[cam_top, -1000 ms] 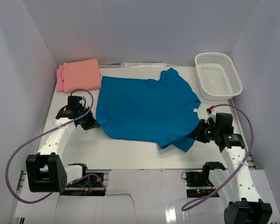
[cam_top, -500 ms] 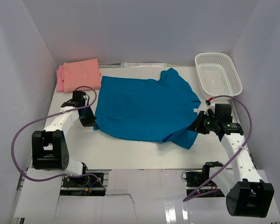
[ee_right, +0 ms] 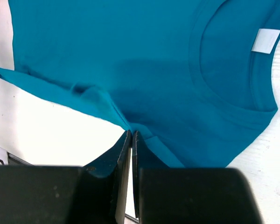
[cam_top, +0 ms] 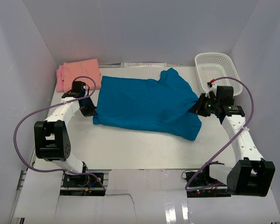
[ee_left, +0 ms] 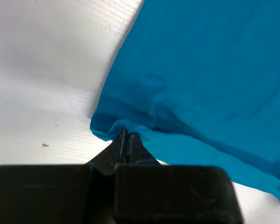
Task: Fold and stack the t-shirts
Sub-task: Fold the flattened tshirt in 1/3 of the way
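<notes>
- The left gripper [ee_left: 126, 136] has its fingers pressed together on the hem of the teal t-shirt [cam_top: 144, 105]; a small bunched fold of cloth sits right at the tips.
- In the left wrist view the rest of the shirt spreads ahead of those tips and to their right; its edge runs diagonally up and away from them; bare white table [ee_left: 46, 70] lies to their left.
- The right gripper [ee_right: 131, 136] is likewise pinched shut on the teal t-shirt, gripping a fold at the cloth's near edge; a raised flap of cloth trails from the tips to their left, with white table showing beneath it.
- Ahead of the right fingertips and to their right curves the round neckline; past it, at the far right, sits the white neck label [ee_right: 266, 40].
- Seen from above, the teal t-shirt lies across the middle of the table, spanning from one pair of fingers to the other; its near edge is held at both ends; one sleeve sticks out on the far side.
- The salmon-orange t-shirt [cam_top: 81, 73] lies folded in a rectangle beyond the left fingers, just beside the teal cloth; the pink t-shirt [cam_top: 59, 80] lies under it, showing along its left side.
- The basket [cam_top: 233, 79] stands just beyond the right fingers, in the far right corner.
</notes>
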You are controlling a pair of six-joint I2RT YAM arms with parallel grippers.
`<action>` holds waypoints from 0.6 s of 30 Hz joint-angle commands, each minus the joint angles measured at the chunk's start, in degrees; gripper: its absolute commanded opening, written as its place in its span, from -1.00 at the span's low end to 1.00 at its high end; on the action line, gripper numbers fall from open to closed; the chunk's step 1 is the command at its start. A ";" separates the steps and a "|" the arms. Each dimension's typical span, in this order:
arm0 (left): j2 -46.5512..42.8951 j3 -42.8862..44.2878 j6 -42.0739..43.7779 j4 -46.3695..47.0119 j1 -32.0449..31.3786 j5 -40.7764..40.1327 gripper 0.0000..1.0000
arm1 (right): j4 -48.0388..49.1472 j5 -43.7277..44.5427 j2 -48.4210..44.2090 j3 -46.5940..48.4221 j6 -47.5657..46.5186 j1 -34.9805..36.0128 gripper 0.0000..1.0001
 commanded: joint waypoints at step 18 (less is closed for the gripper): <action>3.56 7.97 -0.67 0.86 0.40 -3.24 -1.00 | 5.52 -2.47 13.97 15.25 -2.73 1.79 -0.84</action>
